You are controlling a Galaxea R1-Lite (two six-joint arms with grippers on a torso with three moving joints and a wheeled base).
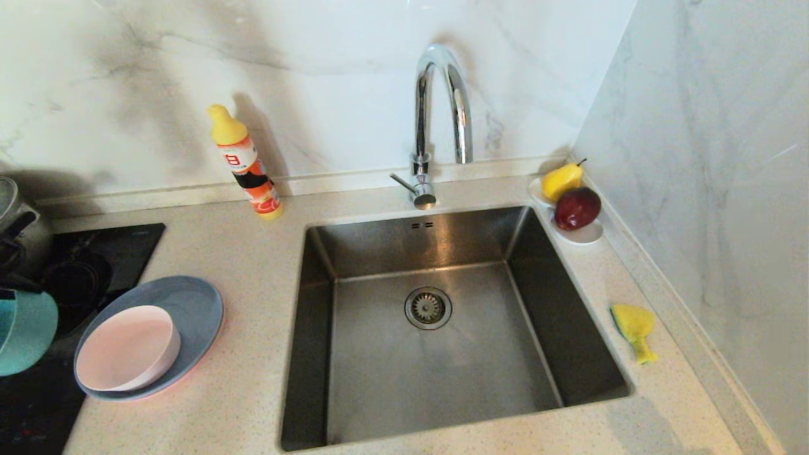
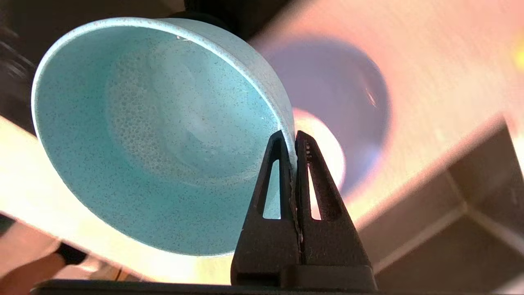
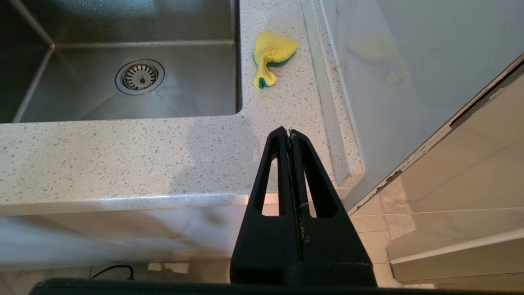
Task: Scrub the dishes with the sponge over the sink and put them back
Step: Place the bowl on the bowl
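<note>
A: What is the biggest thing here?
B: The counter (image 1: 240,253), with the sink (image 1: 569,354) set into it below the tap (image 1: 436,107). The basin holds only its round drain strainer (image 1: 428,308).

A: And the dishes?
B: At the counter's left edge, beside the black hob (image 1: 107,253), lies the blue-grey plate (image 1: 196,303) with the pink bowl (image 1: 126,347) on it. A thin salmon rim shows under that plate. The teal bowl (image 2: 155,135) is lifted off the counter at the far left; the left gripper (image 2: 292,141) has its fingers (image 2: 280,172) clenched on the bowl's rim, one inside, one outside.

A: The sponge?
B: The sponge (image 1: 634,328) lies crumpled on the counter strip between the sink's right rim and the wall, near the front right corner.

A: The other arm?
B: The right gripper (image 3: 289,133) hangs in front of the counter's front edge, fingers pressed together on nothing.

A: Small things?
B: A soap bottle (image 1: 243,164) at the back edge, and a pear (image 1: 561,180) and apple (image 1: 576,207) on a white dish (image 1: 584,235) in the back right corner.
</note>
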